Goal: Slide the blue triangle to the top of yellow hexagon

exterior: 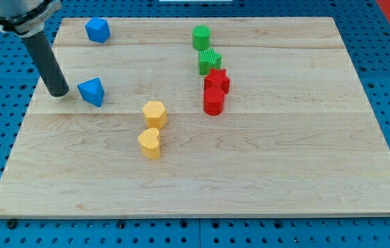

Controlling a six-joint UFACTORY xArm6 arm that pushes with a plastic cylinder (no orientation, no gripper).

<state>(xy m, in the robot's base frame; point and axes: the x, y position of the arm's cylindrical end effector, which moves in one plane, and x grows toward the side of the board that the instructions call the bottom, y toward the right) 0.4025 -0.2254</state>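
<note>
The blue triangle (91,91) lies on the wooden board at the view's left. My tip (58,92) stands just left of it, a small gap away. The yellow hexagon (154,113) sits near the board's middle, to the right of and a little below the triangle. The rod rises from the tip toward the view's top left corner.
A yellow heart (150,143) lies just below the hexagon. A second blue block (97,30) is at the top left. A green cylinder (201,36), a green block (209,61), a red star (217,80) and a red cylinder (213,101) form a column at centre right. The board's left edge (23,124) is near the tip.
</note>
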